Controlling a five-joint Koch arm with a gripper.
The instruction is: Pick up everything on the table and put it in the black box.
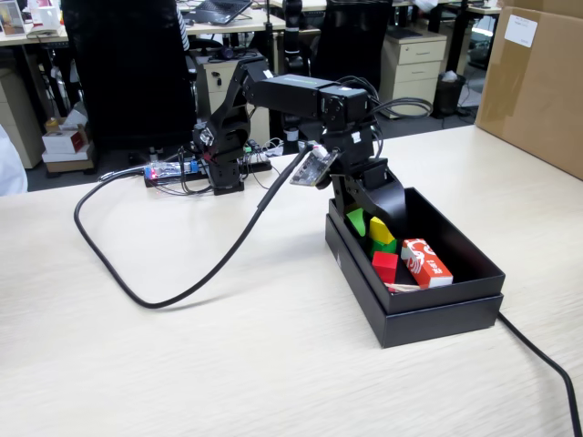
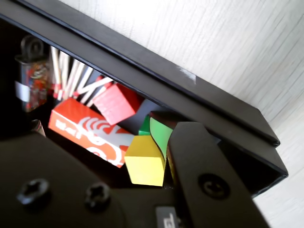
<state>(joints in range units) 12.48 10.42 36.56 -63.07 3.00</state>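
Note:
The black box (image 1: pixel 437 308) stands on the table (image 1: pixel 182 364), right of centre in the fixed view. My gripper (image 1: pixel 373 221) reaches down into its far end, jaws apart. The yellow cube (image 1: pixel 381 230) lies tilted between the jaws, on the green cube (image 1: pixel 389 246), with the red cube (image 1: pixel 384 266) in front of them. In the wrist view the yellow cube (image 2: pixel 145 161) touches the green-faced right finger (image 2: pixel 160 135) of my gripper (image 2: pixel 137 152), with a gap on its other side. The green cube (image 2: pixel 145 127) and red cube (image 2: pixel 116 102) lie behind it, inside the box (image 2: pixel 190 95).
A red-and-white packet (image 1: pixel 426 262) lies in the box beside the cubes, with thin red-and-white sticks (image 2: pixel 71 78) along the wall. A black cable (image 1: pixel 137 291) loops across the table left of the box. A brown carton (image 1: pixel 537 82) stands at the far right.

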